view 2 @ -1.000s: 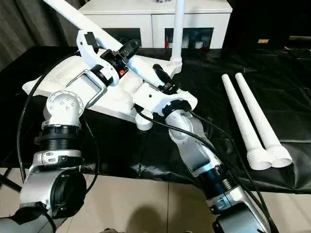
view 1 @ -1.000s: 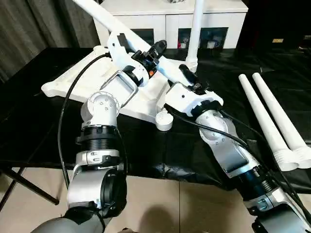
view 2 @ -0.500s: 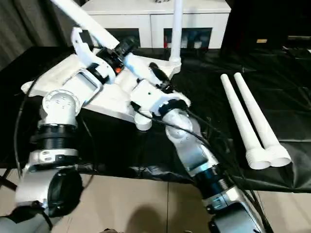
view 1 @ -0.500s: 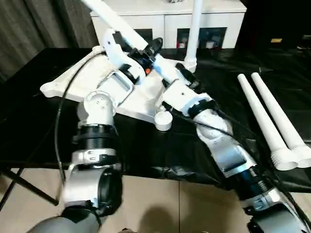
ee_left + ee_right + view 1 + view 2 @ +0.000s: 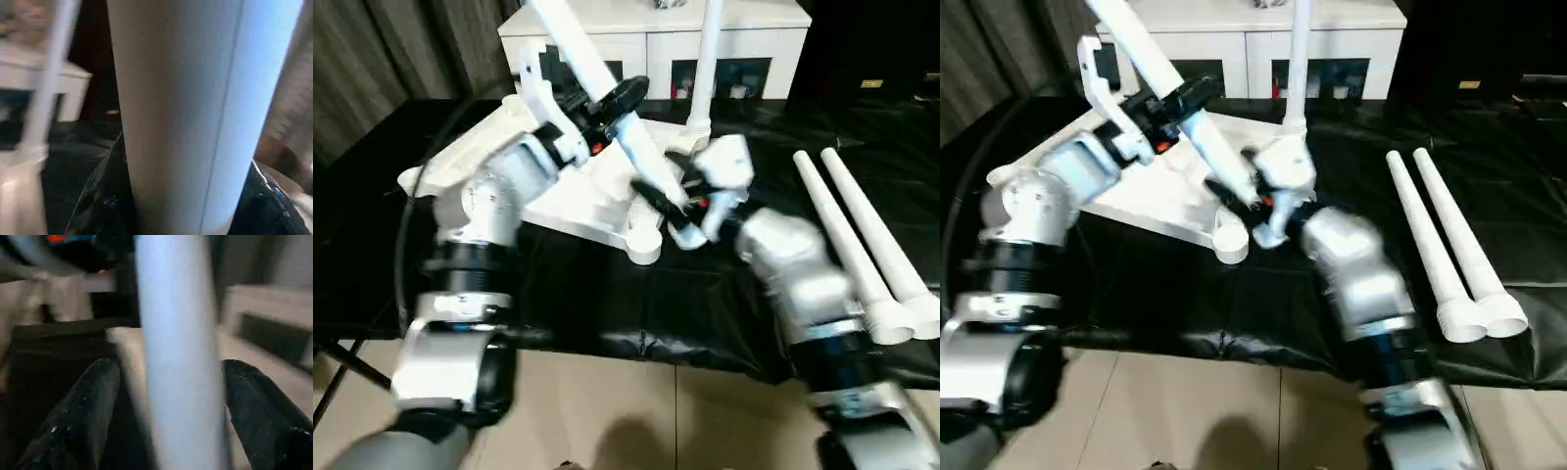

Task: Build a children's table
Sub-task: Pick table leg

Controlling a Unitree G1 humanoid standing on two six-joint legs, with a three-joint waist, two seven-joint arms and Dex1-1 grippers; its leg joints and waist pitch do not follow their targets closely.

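The white tabletop (image 5: 570,201) lies underside up on the black-covered table. One leg (image 5: 703,69) stands upright in its far corner socket. My left gripper (image 5: 613,102) is shut on a second leg (image 5: 592,69), which leans steeply over the tabletop; in the left wrist view that leg (image 5: 181,112) presses against both black fingers (image 5: 105,200). My right gripper (image 5: 668,208) sits lower on the same leg, open. Its fingers (image 5: 83,421) stand apart on either side of the tube (image 5: 178,357) with gaps showing. A near corner socket (image 5: 644,245) lies just below it.
Two loose legs (image 5: 862,245) lie side by side on the black cloth at the right. A white cabinet with glass doors (image 5: 656,44) stands behind the table. The table's front edge (image 5: 636,343) drops to a tiled floor.
My right gripper has opened and moved its fingers around the tilted leg. My left arm has swung that leg more upright. Both arms are moving.
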